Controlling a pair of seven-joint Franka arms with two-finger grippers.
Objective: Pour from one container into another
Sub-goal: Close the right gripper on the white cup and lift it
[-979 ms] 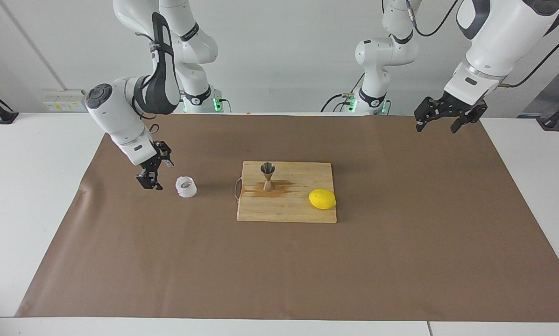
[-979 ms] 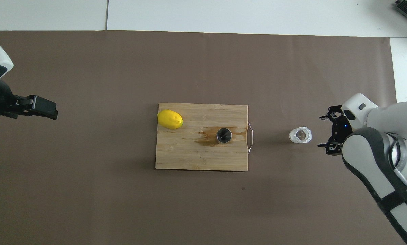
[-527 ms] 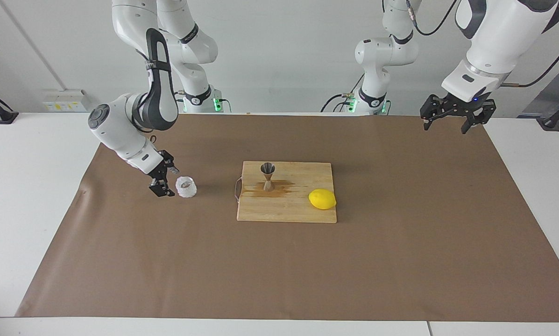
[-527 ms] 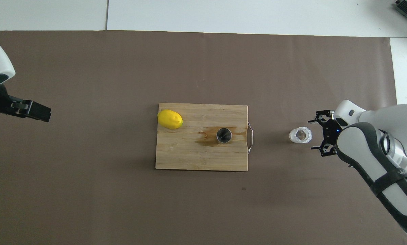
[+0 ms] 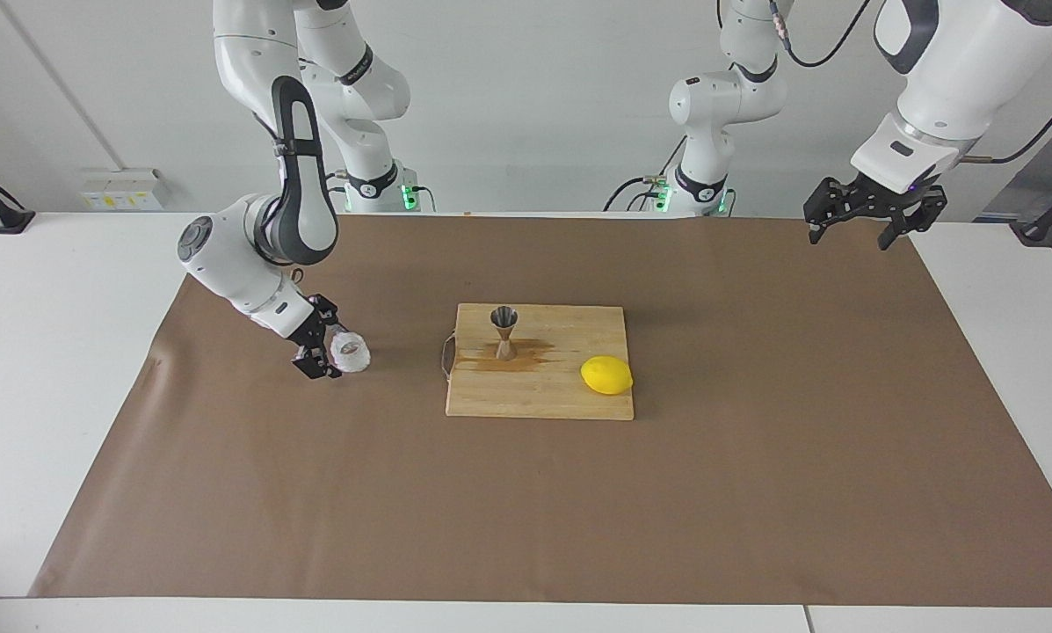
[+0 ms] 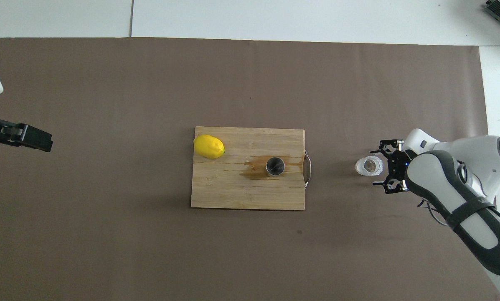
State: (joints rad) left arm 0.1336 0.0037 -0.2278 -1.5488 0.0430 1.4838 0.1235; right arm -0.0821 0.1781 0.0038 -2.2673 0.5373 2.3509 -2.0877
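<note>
One lemon [image 5: 606,375] shares the cutting board [image 5: 561,400] with the jigger [image 5: 504,331].

Premises: a robotics laboratory, not a domestic kitchen. Two white industrial arms [image 5: 262,237] are mounted at one edge of a white tabletop [image 5: 60,369], against a bare grey wall [image 5: 526,97]. Brown paper sheeting [image 5: 754,457] covers the tabletop. Cabling [image 5: 635,189] runs beside the arm bases, and a wall socket block [image 5: 121,189] sits near the tabletop's corner.

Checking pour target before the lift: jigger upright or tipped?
Upright. The jigger stands on its lower cone on the cutting board, open mouth up, on a brown stain.
</note>
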